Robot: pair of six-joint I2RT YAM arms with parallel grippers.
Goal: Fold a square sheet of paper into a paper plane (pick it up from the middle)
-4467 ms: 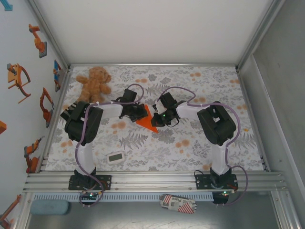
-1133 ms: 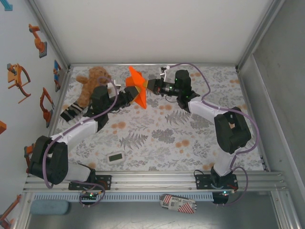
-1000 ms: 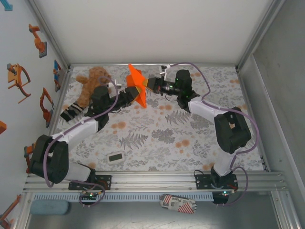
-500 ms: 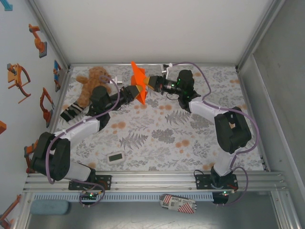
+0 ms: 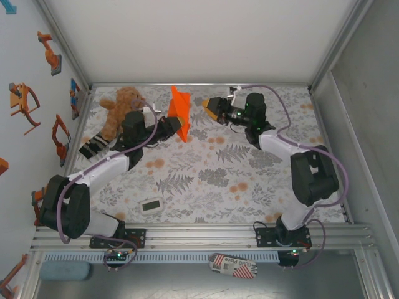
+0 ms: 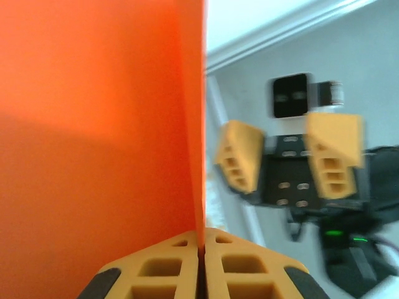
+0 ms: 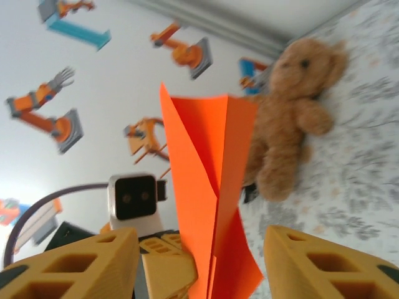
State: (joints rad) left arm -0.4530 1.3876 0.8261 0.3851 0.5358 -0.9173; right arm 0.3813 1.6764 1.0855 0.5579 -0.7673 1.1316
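Fingers (image 6: 156,274) of the left gripper (image 6: 201,265) pinched shut on one edge of the paper plane (image 5: 180,115); right gripper (image 5: 211,106) spread open just beside it, apart from the paper.

Held upright above the table (image 5: 249,180) at upper centre of the top view, near the teddy bear (image 5: 123,106). Likely to sag or twist about the single pinch; may spring its folds open for want of a second hold. Long axis up-down in that frame, slightly tilted, with the narrow tip toward the bottom and the wide end toward the top.

top: overhead, far | wrists: close, face-to-face | shared: paper plane (image 5: 179,112)
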